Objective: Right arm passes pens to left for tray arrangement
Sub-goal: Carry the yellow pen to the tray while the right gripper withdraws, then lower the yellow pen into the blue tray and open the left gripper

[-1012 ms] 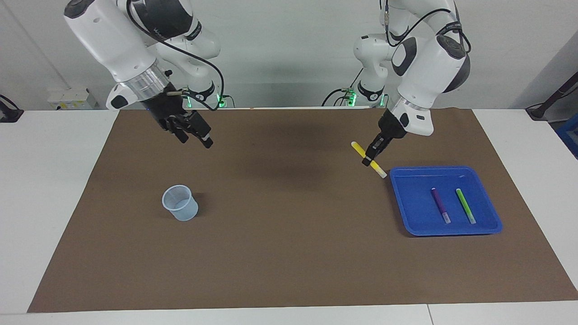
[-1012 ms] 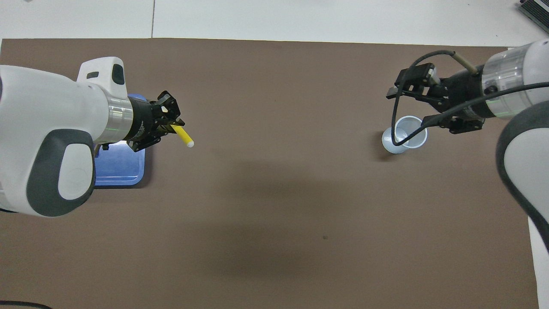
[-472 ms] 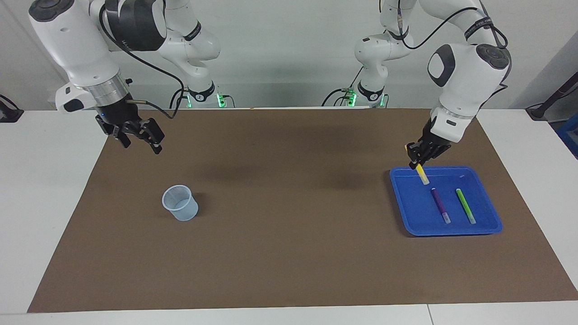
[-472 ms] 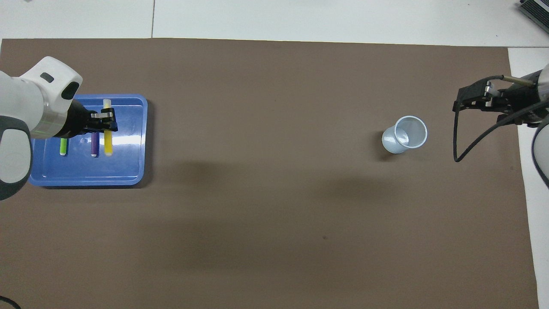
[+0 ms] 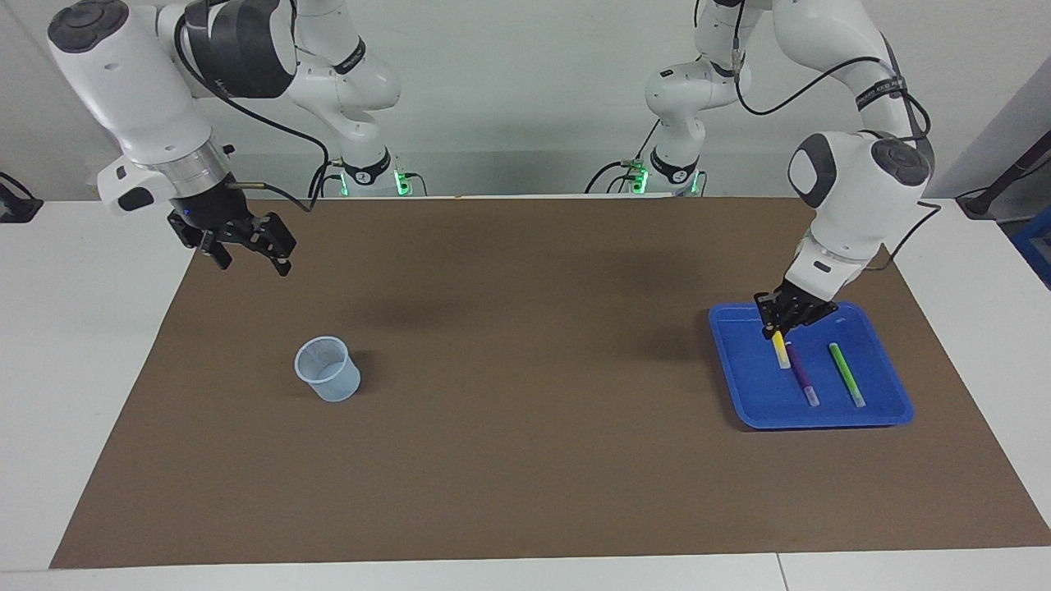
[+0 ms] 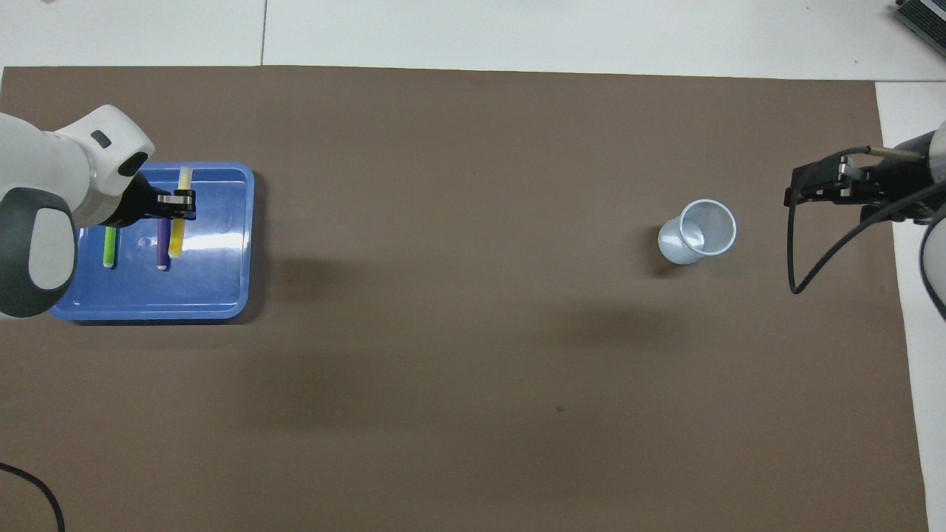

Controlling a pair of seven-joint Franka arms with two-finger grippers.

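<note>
Nearest the robots, the right gripper (image 5: 244,248) hung with its jaws spread wide and empty over the edge of the brown mat (image 5: 525,460) at the right arm's end of the table, where that arm waited. The left gripper (image 5: 787,322) was clamped on the yellow pen (image 5: 780,351) low over the blue tray (image 5: 735,369) at the left arm's end. Farther out, the purple pen (image 5: 800,375) and green pen (image 5: 846,373) lay side by side in the tray, and the pale cup (image 5: 328,368) stood on the mat toward the right arm's end.
</note>
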